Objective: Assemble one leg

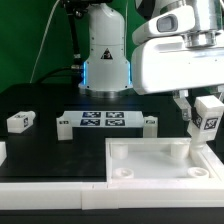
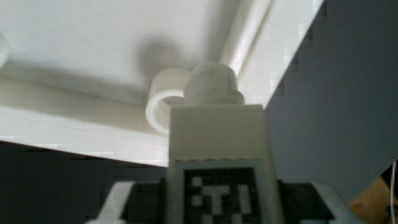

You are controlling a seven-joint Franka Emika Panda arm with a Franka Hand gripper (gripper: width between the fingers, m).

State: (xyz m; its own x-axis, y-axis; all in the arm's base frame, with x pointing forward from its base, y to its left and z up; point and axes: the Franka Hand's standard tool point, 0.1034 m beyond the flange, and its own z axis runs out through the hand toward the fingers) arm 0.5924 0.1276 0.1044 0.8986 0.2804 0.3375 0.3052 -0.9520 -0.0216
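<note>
My gripper (image 1: 197, 120) is shut on a leg (image 1: 204, 128), a small white post with a black-and-white tag, held upright at the exterior view's right. Its lower end is above the near right corner of the large white square panel (image 1: 150, 165). In the wrist view the leg (image 2: 217, 140) fills the middle, its threaded tip next to a round corner socket (image 2: 164, 100) of the panel (image 2: 71, 95). The fingers (image 2: 128, 195) flank the leg's tag. A second leg (image 1: 20, 121) lies on the table at the exterior view's left.
The marker board (image 1: 104, 122) lies flat on the black table behind the panel. The robot base (image 1: 105, 55) stands at the back. A white part edge (image 1: 2, 152) shows at the left border.
</note>
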